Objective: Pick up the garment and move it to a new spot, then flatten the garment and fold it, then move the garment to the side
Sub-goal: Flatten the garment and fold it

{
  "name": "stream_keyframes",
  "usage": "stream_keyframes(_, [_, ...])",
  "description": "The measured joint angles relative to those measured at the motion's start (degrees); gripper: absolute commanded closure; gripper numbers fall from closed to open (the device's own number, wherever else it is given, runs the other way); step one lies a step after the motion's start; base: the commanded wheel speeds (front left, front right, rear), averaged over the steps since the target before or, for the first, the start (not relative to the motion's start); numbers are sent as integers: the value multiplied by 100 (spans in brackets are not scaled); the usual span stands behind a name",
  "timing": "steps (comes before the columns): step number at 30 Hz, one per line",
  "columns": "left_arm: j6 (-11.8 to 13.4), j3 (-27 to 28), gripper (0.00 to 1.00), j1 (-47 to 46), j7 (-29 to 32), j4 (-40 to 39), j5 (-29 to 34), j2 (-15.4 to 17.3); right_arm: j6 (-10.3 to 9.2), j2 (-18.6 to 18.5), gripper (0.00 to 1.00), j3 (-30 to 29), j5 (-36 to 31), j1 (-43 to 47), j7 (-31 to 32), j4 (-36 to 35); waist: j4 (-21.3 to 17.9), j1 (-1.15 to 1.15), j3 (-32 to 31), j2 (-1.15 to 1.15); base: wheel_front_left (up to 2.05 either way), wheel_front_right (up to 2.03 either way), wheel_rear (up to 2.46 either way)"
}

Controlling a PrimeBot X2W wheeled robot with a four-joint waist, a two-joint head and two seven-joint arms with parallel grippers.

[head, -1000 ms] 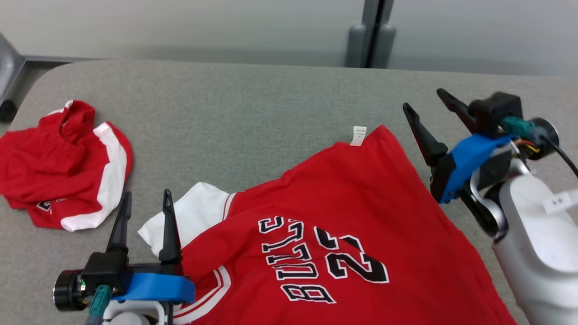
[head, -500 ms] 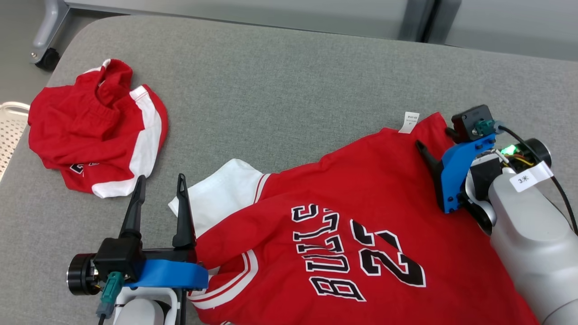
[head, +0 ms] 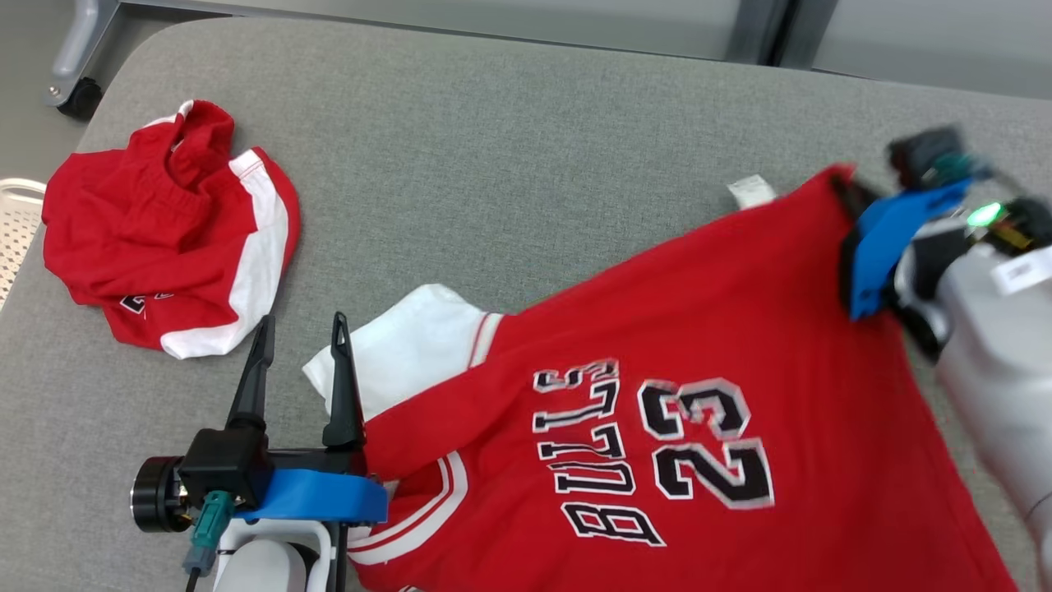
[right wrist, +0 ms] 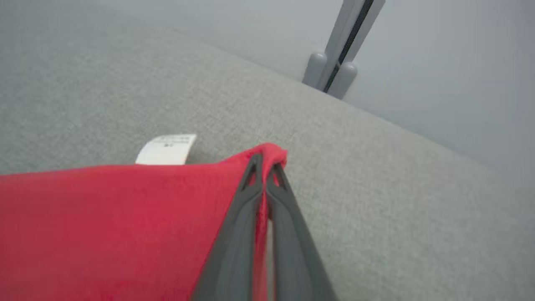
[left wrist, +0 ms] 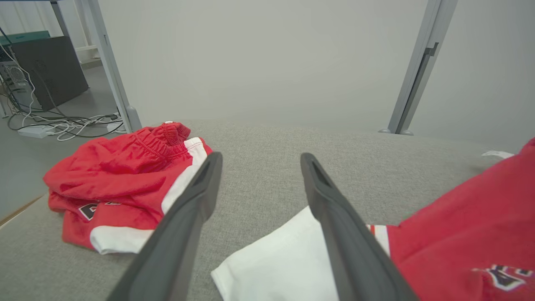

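right gripper (right wrist: 264,163) – clamped on jersey (right wrist: 104,225) corner | grey tabletop (right wrist: 397,200) stretches beyond

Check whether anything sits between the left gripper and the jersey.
Nothing visible: left gripper is open at the jersey sleeve; shorts lie off to its left; right gripper is shut on a jersey corner.

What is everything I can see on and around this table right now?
table: one, grey fabric top, under everything
jersey: one, red with a white sleeve and black lettering, spread at centre-right
label: one, white, at the jersey's far edge
crumpled garment: one, red and white, far left of the table
post: one, grey, behind the table
left gripper: one, dark fingers, open beside the white sleeve
right gripper: one, dark fingers, shut on the jersey's far corner
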Motion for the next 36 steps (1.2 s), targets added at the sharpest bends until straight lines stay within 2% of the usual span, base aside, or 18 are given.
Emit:
stream_keyframes(8, [-8,-102,0,-122,0,9,-43,1,0,-537,100,-490,-74,-1141,-354,701,141,0,102,0,0,0,0])
stream_keyframes(12, [-1,-181,0,-143,1,13,-88,1,0,-833,100,-781,-231,-1433,-520,1038,239,0,161,0,0,0,0])
stream_keyframes(14, [8,-205,0,-171,0,9,-93,-1,0,-835,100,-890,-275,-1455,-608,1123,270,0,192,0,0,0,0])
stream_keyframes(15, [22,-202,0,-174,0,7,-93,1,0,-802,66,-950,-282,-1454,-652,1154,271,0,203,0,0,0,0])
stream_keyframes(16, [27,-189,0,-174,1,5,-93,1,0,-765,0,-994,-299,-1447,-679,1171,258,0,207,0,0,0,0])
stream_keyframes(23, [49,-56,0,-114,0,23,-52,2,0,-597,0,-1191,-271,-1228,-1282,1182,60,0,112,-1,0,0,0])
stream_keyframes(27, [-1,116,0,-80,0,45,38,-3,0,-387,0,-1225,-81,-829,-1455,833,-120,-1,-11,-2,0,0,0])
stream_keyframes(29, [-20,200,0,-4,1,45,89,1,0,-338,0,-1237,12,-569,-1474,461,-231,-1,-84,-2,0,0,0])
stream_keyframes(32, [-60,353,0,130,1,45,189,-2,0,-298,0,-1357,114,-48,-1482,-460,-414,-1,-199,-2,0,0,0])
stream_keyframes(36, [-140,545,0,317,1,52,276,0,0,-171,0,-1537,165,985,-1482,-1525,-622,-1,-417,-2,0,0,0])
